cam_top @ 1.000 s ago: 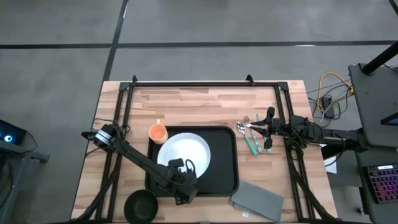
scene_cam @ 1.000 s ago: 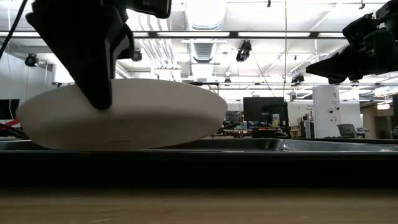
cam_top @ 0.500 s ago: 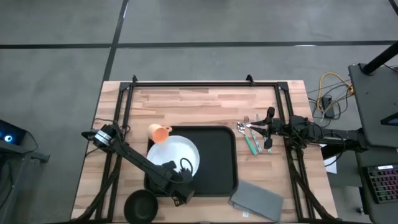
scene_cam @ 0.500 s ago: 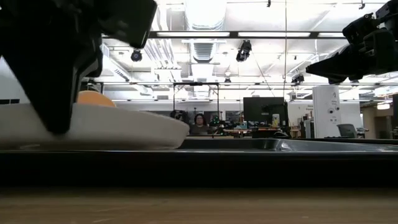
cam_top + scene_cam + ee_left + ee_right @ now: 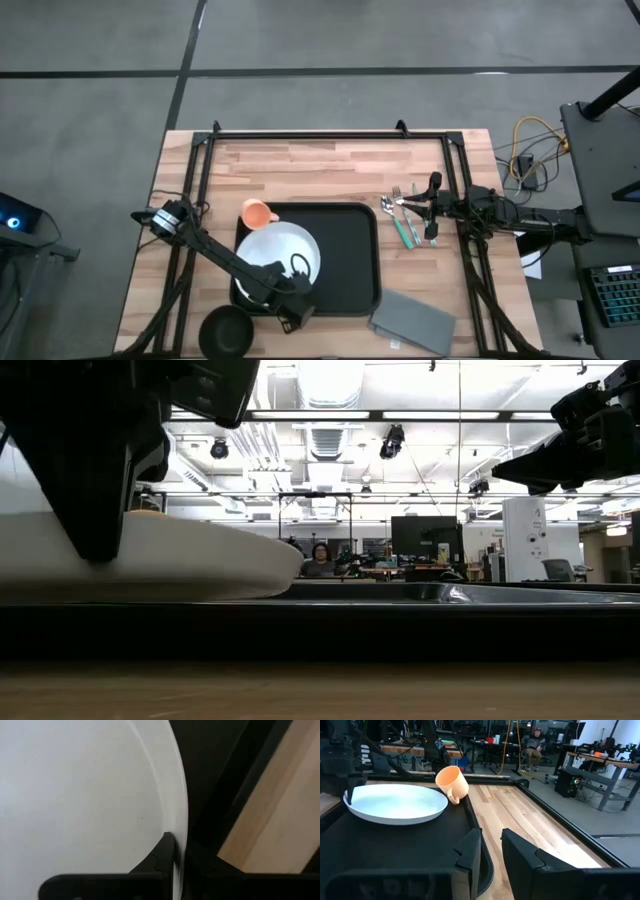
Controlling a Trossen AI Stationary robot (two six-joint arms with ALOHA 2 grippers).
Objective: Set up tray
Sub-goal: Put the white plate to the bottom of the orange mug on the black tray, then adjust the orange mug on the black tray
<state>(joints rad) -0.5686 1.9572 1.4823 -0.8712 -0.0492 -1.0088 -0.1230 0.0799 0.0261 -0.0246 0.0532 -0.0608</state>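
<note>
Tray (image 5: pixel 345 262) sits mid-bench (image 5: pixel 330 165). Left claw (image 5: pixel 290 308) clamped on the near rim of the plate (image 5: pixel 275 255), which lies in the tray's left part, overhanging its left edge. Orange cup (image 5: pixel 258 212) tipped on its side, touching the plate's far edge at the tray's far-left corner. Right claw (image 5: pixel 430 212) hovers over cutlery (image 5: pixel 400 215) right of the tray, fingers a little apart, holding nothing. Black bowl (image 5: pixel 226 331) at near left, grey napkin (image 5: pixel 415 322) near right.
</note>
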